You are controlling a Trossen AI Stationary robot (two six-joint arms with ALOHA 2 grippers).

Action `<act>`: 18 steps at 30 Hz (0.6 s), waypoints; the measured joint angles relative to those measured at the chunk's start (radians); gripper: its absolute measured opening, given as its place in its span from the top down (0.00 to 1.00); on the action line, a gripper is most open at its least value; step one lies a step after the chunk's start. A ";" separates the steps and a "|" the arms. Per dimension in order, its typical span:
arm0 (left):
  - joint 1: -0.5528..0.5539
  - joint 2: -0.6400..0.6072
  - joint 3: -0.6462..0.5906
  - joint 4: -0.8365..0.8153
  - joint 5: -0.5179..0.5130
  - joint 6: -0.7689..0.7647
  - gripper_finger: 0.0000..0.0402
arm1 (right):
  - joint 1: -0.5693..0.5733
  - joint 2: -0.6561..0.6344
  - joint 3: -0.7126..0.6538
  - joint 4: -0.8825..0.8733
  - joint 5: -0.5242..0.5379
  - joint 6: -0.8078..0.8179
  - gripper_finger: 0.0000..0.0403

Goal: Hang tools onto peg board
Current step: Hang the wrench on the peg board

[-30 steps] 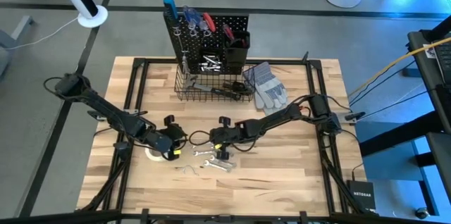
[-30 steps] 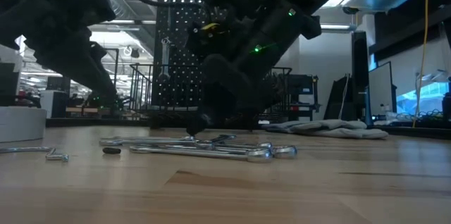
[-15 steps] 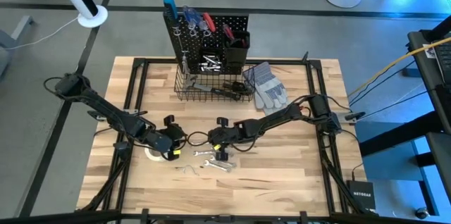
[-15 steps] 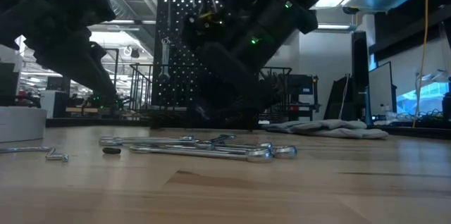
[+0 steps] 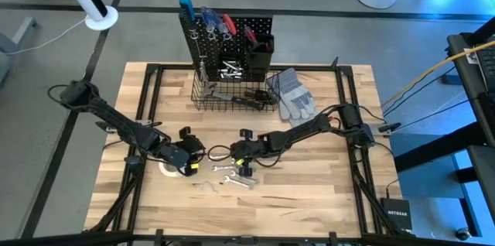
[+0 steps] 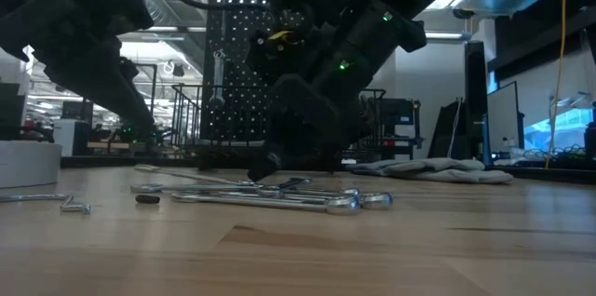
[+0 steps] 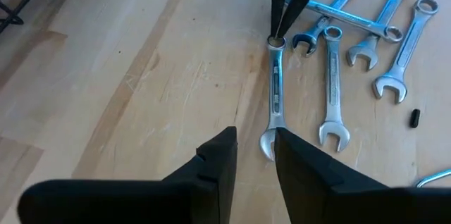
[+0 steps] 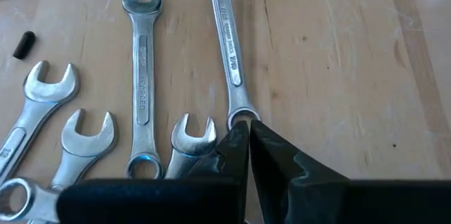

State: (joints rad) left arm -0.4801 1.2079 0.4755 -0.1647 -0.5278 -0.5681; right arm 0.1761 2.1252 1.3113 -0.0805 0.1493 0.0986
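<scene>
**Right pincer nipping a wrench end**

Right pincer [image 8: 246, 134] was closed on the ring end of a wrench [image 8: 228, 48] tilted up off the counter [image 5: 309, 176], amid other wrenches [image 7: 366, 34]. Left pincer [image 7: 255, 150] hung nearby, fingers slightly apart, holding nothing. Peg board [image 5: 232, 33] stood well apart at the far edge. Risk: grip is at the very tip, so the wrench may pivot or slip out on lifting, esp. w/ neighbours close.

The right gripper [image 8: 248, 127] has come back down from its brief rise, fingers pinched on the ring end of one wrench [image 8: 229, 55], lifting it slightly off the counter [image 6: 307, 249]
</scene>
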 joint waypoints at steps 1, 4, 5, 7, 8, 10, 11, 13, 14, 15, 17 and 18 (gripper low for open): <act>0.000 0.000 0.000 0.002 0.000 0.000 0.78 | 0.000 0.000 0.000 0.000 0.000 0.000 0.94; 0.000 0.006 0.000 0.032 0.020 0.007 0.76 | 0.000 0.001 0.000 -0.002 0.000 0.000 0.94; 0.000 0.012 0.000 0.055 0.024 0.014 0.75 | 0.000 0.001 0.000 -0.002 0.000 0.000 0.94; 0.000 0.029 0.001 0.094 0.027 0.030 0.70 | 0.000 0.002 -0.001 0.002 0.000 0.000 0.94; 0.002 0.040 0.001 0.121 0.028 0.041 0.68 | 0.000 0.002 -0.001 0.006 -0.001 0.000 0.94; 0.007 0.065 0.001 0.157 0.030 0.058 0.63 | 0.000 0.003 -0.002 0.008 -0.001 0.000 0.94; 0.013 0.080 0.001 0.178 0.030 0.060 0.60 | 0.000 0.003 -0.002 0.008 -0.001 0.000 0.94; 0.029 0.114 0.001 0.207 0.030 0.057 0.57 | 0.000 0.003 -0.002 0.008 -0.002 0.000 0.94; 0.038 0.130 0.001 0.217 0.030 0.052 0.56 | 0.000 0.004 -0.002 0.008 -0.002 0.000 0.94; 0.049 0.148 0.001 0.226 0.032 0.046 0.55 | 0.000 0.004 -0.002 0.008 -0.002 0.000 0.94; 0.075 0.184 0.007 0.233 0.070 0.044 0.54 | 0.000 0.004 -0.002 0.008 -0.002 0.000 0.94; 0.088 0.203 0.014 0.233 0.099 0.045 0.54 | 0.000 0.004 -0.003 0.008 -0.002 0.000 0.94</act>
State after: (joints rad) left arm -0.3918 1.4112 0.4891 0.0683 -0.4287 -0.5228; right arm 0.1760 2.1292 1.3087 -0.0723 0.1471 0.0990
